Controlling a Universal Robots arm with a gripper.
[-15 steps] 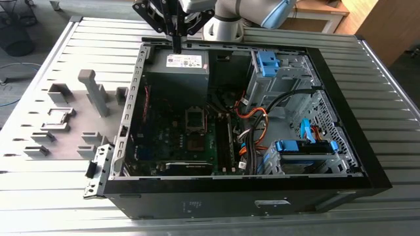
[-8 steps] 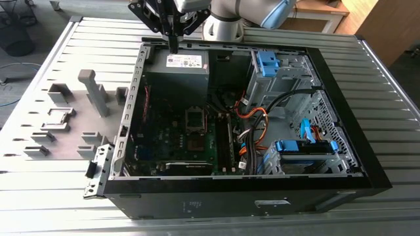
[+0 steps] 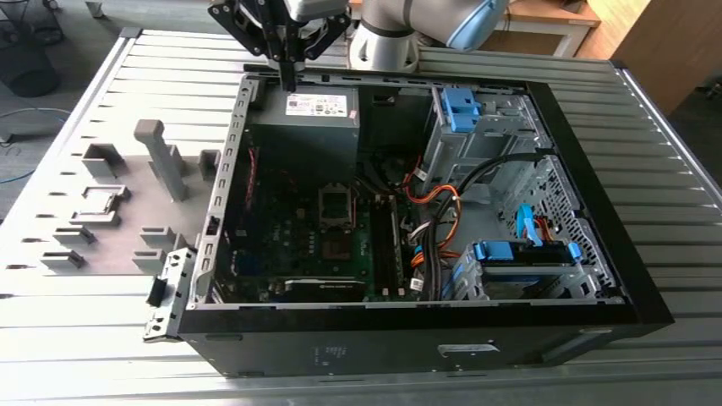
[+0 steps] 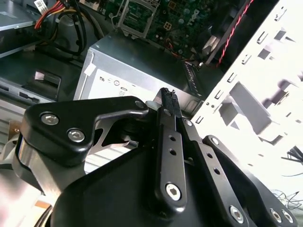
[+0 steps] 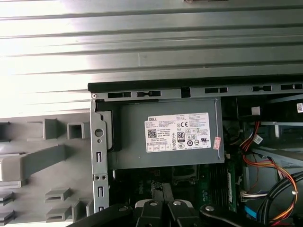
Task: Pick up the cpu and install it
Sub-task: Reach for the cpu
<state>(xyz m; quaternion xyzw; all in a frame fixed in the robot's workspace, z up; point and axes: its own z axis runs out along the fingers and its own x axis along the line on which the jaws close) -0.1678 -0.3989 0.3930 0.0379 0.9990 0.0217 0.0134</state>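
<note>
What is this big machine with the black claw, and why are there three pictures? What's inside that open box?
That is a robot arm with a black claw at its end. One picture is from a camera standing off the arm. The other two are from cameras riding near its wrist, so both wrist views see the claw up close. The open box is a computer case lying on a ribbed metal table. The claw hangs over the grey power box at the case's edge. Its fingers are pressed together, and I see nothing between them. On the exterior view's left lies a grey tray with holder blocks; the small silvery square in one may be the cpu.
</note>
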